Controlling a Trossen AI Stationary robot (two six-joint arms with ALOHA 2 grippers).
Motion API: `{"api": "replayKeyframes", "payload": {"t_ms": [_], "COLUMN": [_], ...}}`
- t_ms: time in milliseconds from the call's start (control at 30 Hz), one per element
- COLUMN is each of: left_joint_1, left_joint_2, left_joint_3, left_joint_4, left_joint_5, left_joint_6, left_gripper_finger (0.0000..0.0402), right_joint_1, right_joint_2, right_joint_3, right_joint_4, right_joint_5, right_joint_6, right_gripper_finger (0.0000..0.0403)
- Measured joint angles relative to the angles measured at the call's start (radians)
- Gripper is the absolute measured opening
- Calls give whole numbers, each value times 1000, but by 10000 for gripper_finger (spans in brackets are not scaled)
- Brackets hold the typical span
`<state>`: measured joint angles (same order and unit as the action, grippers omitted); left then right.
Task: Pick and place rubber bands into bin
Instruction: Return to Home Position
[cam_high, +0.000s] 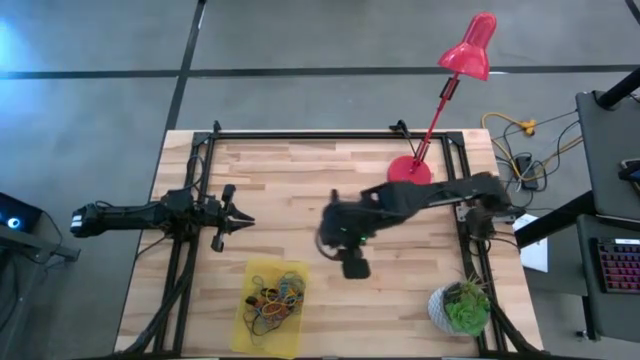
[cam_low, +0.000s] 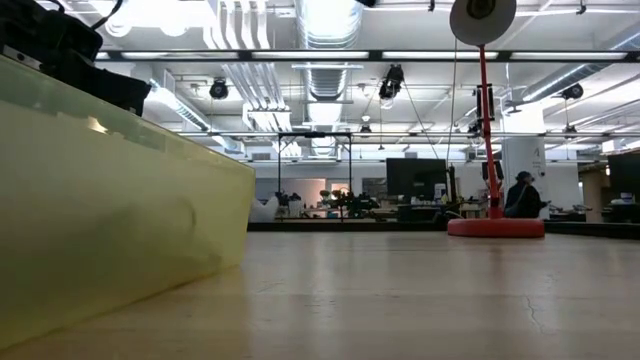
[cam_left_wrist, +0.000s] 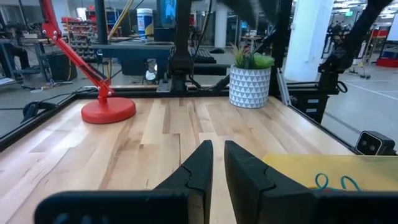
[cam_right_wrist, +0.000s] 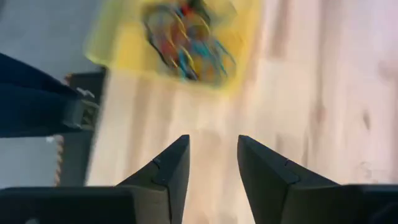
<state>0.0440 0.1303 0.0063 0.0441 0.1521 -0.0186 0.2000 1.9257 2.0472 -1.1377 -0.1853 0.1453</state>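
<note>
— Right gripper (cam_right_wrist: 212, 138) doing what?
— Hanging partly open, gripping nothing, over table (cam_high: 300, 180) beside bin (cam_high: 296, 340). Rubber bands (cam_high: 272, 300) lying piled inside. Left gripper (cam_left_wrist: 216, 144) sitting pinched together, empty, at left side.

Pale wooden plank worktop (cam_high: 290, 175) on grey concrete floor (cam_high: 90, 110) with dark seams. Red metal desk lamp (cam_high: 467, 48) near one corner. Overhead, open white ceiling with silver ducts (cam_low: 322, 75) and bright strip lights (cam_low: 330, 18). Beyond, across a wide hall, dark monitors (cam_low: 415, 178), a seated person (cam_low: 522, 195).
</note>
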Motion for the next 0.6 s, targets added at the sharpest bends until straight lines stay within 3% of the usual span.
{"api": "replayKeyframes", "payload": {"t_ms": [100,333,467,600], "left_joint_1": [0,0,0,0], "left_joint_2": [-1,-1,-1,0], "left_joint_3": [0,0,0,0], "left_joint_4": [0,0,0,0], "left_joint_5": [0,0,0,0], "left_joint_6": [0,0,0,0], "left_gripper_finger": [26,26,26,26], "right_joint_1": [10,-1,-2,-7], "right_joint_2": [-135,-510,-671,-819], "right_joint_3": [-216,-683,-838,-940], "right_joint_4": [50,260,238,238], "right_joint_5": [99,218,370,399], "right_joint_6": [73,308,363,355], "right_gripper_finger": [118,101,98,101]}}
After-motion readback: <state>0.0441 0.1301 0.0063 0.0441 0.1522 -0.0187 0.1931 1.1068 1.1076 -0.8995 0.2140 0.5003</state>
